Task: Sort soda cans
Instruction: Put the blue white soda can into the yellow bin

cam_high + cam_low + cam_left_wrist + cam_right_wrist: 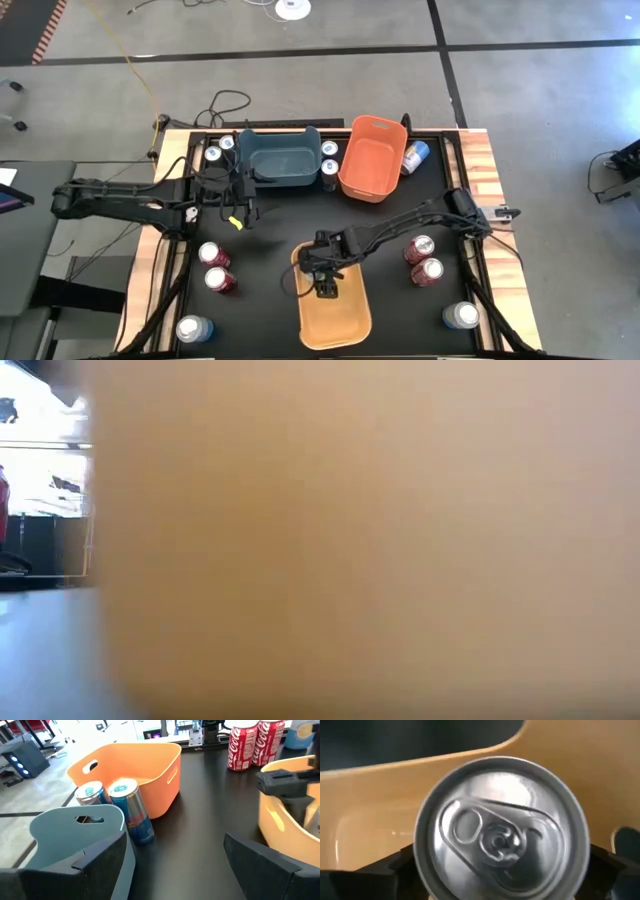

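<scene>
My right gripper [326, 284] hangs over the yellow-orange bin [350, 325] and is shut on a soda can [500, 827]. Only the can's silver top shows, so its colour is hidden. My left gripper [175, 865] is open and empty, by the near side of the teal bin [280, 160]. Dark blue cans stand upright at the teal bin's two ends [213, 153] [330, 168]. Red cans stand in pairs on the left [217, 268] and right [424, 260]. Pale cans stand near the front corners [193, 328] [461, 316]. One pale blue can [415, 155] lies beside the orange bin [372, 157]. My right gripper holds the can by its upper side wall [422, 865], just under the rim, pinched between the two fingers. The fingers [395, 872] come from above, pointing down. The can is upright inside the yellow-orange bin; whether its base rests on the bin floor is hidden.
The yellow-orange bin's wall [350, 540] fills nearly the whole low view. Bare black table [270, 235] lies between the two arms and between the bins. Cables lie on the floor beyond the far edge.
</scene>
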You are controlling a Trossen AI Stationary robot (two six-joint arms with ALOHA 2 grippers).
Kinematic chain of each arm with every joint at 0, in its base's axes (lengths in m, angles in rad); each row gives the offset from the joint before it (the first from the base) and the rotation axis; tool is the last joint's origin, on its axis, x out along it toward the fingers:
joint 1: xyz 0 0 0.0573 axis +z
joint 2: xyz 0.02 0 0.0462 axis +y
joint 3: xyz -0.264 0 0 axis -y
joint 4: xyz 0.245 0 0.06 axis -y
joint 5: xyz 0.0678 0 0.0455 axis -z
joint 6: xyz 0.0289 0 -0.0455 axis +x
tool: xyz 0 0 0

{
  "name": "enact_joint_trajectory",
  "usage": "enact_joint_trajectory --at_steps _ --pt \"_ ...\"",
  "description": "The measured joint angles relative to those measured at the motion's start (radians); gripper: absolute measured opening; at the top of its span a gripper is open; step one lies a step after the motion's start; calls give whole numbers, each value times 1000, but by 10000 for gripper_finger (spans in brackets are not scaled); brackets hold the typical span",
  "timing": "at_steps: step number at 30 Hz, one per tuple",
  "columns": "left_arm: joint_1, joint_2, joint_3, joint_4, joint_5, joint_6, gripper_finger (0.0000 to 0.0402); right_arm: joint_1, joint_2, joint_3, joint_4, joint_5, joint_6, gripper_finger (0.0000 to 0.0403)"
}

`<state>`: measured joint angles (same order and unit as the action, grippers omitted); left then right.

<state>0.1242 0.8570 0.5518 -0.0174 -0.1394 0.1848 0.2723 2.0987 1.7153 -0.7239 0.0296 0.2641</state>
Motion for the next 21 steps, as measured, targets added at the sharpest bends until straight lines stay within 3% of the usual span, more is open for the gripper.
enact_joint_trajectory --at_steps 4,13,21 --pt "0 0 0 -1 0 0 332 5 -10 39 -27 9 0 375" --pt "0 0 0 -34 0 -3 332 55 -11 177 -166 134 -37 376" --pt "0 0 0 -69 0 -8 332 123 -11 401 -558 440 45 376"
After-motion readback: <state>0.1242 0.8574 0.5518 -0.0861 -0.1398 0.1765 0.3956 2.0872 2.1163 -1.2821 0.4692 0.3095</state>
